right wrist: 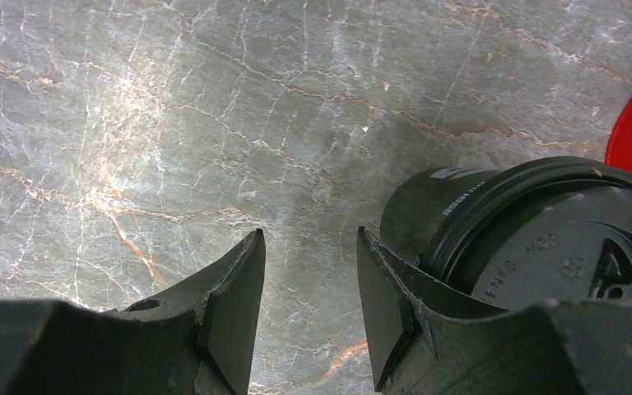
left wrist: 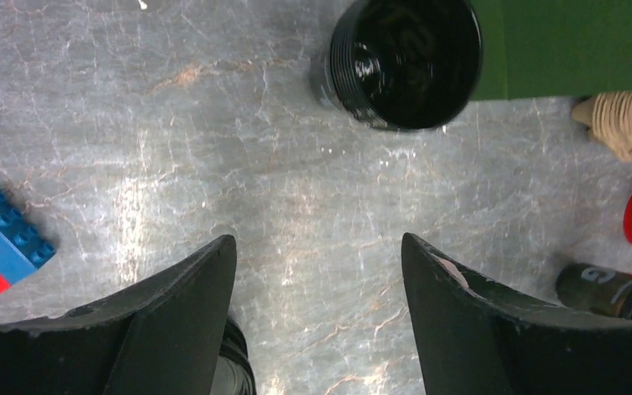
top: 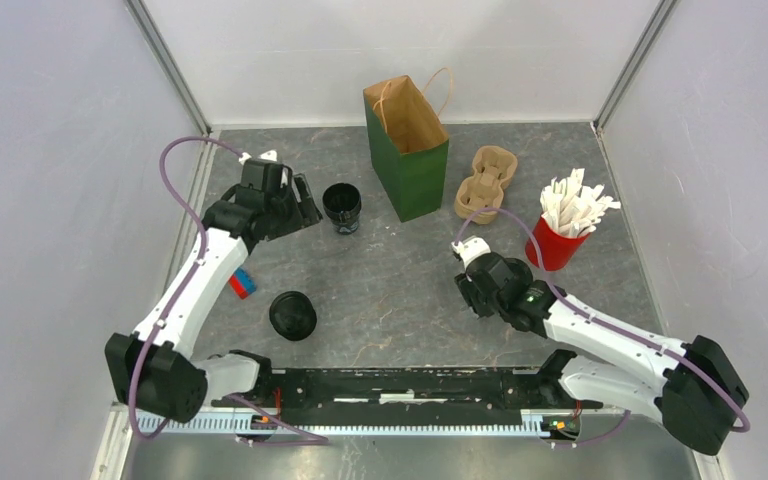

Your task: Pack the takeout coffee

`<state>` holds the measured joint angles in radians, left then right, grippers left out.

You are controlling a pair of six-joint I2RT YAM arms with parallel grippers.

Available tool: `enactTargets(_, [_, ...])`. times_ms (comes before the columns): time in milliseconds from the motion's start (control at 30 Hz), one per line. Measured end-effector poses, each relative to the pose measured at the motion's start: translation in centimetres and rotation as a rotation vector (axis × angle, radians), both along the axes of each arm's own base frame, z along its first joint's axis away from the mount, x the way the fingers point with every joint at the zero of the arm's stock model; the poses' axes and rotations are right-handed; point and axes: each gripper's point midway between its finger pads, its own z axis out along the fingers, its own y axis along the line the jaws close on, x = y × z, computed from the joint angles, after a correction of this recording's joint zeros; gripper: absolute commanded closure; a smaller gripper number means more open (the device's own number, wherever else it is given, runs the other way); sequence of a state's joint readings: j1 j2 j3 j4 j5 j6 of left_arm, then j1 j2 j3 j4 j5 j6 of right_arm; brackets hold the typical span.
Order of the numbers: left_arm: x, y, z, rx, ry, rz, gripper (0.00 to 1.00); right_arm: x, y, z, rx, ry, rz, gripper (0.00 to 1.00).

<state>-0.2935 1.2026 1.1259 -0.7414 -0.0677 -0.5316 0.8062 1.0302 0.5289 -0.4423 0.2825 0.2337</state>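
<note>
A stack of black takeout coffee cups [top: 341, 207] stands left of the green paper bag [top: 407, 150]; the left wrist view looks into its dark open top [left wrist: 403, 62]. My left gripper [top: 305, 205] [left wrist: 318, 247] is just left of it, open, with only table between its fingers. Another black cup with a round lid [top: 292, 315] stands in the near left. Another lidded cup [right wrist: 543, 239] lies tilted against the outside of my right gripper's right finger [right wrist: 395, 304]. My right gripper [top: 475, 290] [right wrist: 310, 239] is open and holds nothing.
A tan pulp cup carrier [top: 485, 183] lies right of the bag. A red cup of white packets [top: 557, 240] stands further right, close behind my right gripper. A blue and red brick [top: 243, 284] lies beside the left arm.
</note>
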Motion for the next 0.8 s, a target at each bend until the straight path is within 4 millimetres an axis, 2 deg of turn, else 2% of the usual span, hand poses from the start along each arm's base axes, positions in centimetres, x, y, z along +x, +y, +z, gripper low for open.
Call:
enactTargets(133, [2.0, -0.2, -0.1, -0.054, -0.003, 0.0, 0.28, 0.3, -0.3, 0.4, 0.005, -0.021, -0.006, 0.48])
enactTargets(300, [4.0, -1.6, 0.1, -0.103, -0.028, -0.037, 0.32, 0.6, -0.6, 0.9, 0.004, -0.041, -0.014, 0.47])
enactTargets(433, [5.3, -2.2, -1.1, -0.112, -0.008, -0.049, 0.36, 0.5, -0.4, 1.3, 0.025, -0.048, 0.004, 0.44])
enactTargets(633, [6.1, -2.6, -3.3, -0.107, 0.047, -0.053, 0.4, -0.5, 2.1, 2.4, 0.144, -0.025, 0.11, 0.36])
enactTargets(800, [7.4, -2.9, -3.1, -0.109, 0.039, -0.053, 0.5, -1.2, 4.4, 3.6, 0.256, -0.015, 0.194, 0.24])
